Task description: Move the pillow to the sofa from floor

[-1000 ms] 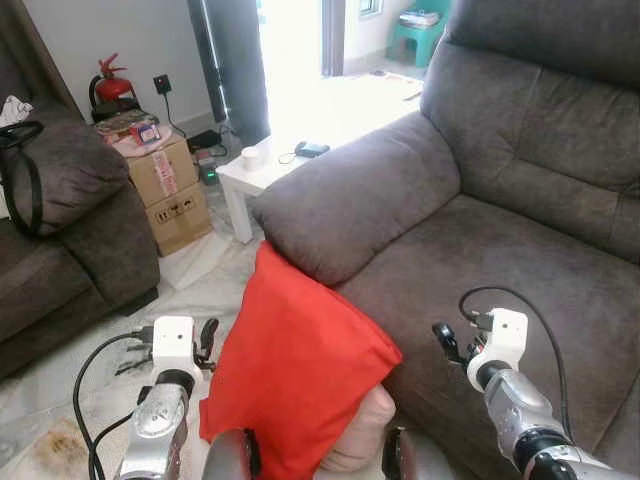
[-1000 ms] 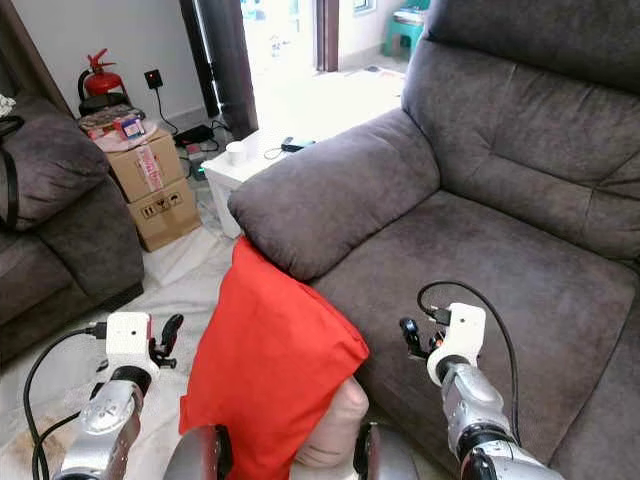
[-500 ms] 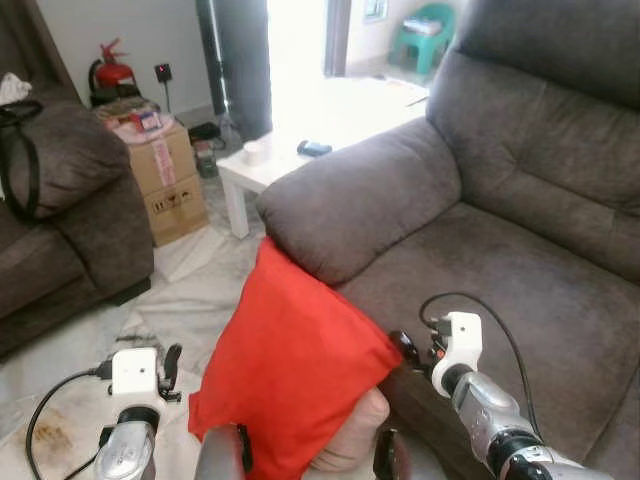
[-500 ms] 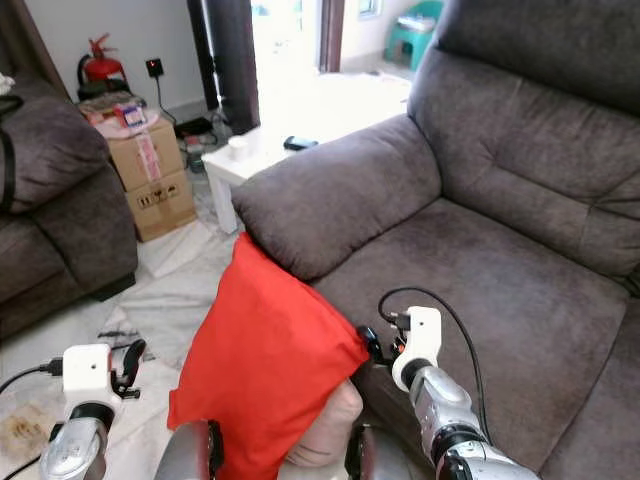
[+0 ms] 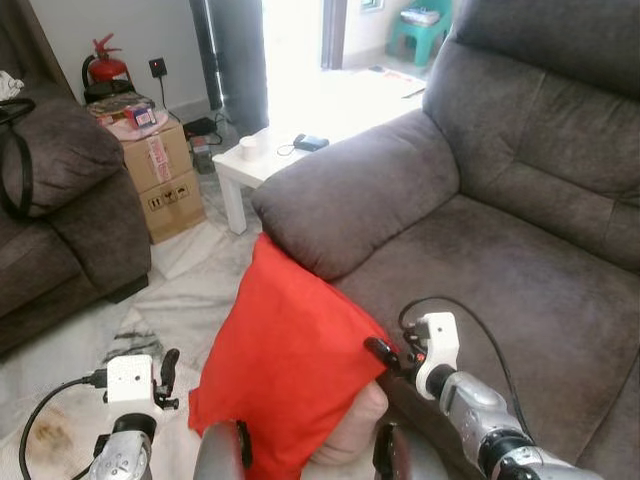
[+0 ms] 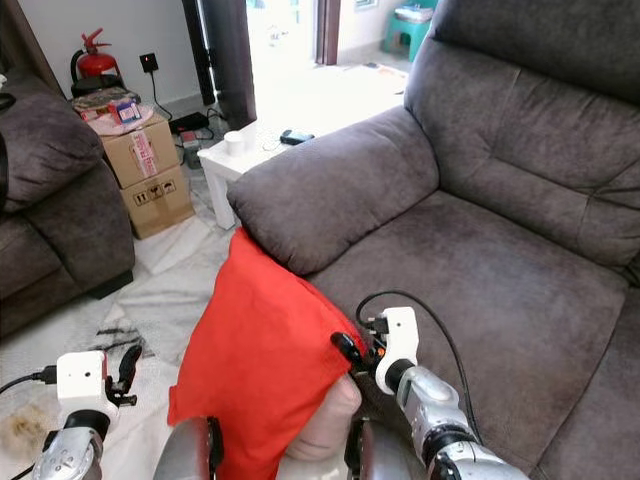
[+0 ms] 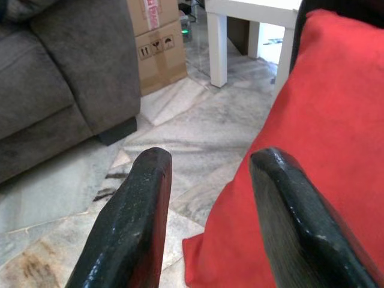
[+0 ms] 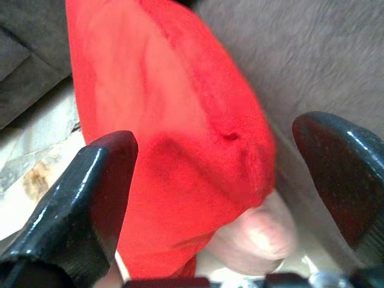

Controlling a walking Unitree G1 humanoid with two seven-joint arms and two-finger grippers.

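I see a bright red pillow (image 5: 290, 375), soft and wrinkled, standing upright on the floor (image 5: 190, 290) against the front of the grey sofa (image 5: 480, 250), under its armrest. My right gripper (image 8: 222, 174) has its fingers spread wide at the pillow's upper corner, holding nothing. My left gripper (image 7: 207, 222) is parted beside the pillow. A box (image 5: 170, 195) carries handling symbols; its label is unreadable.
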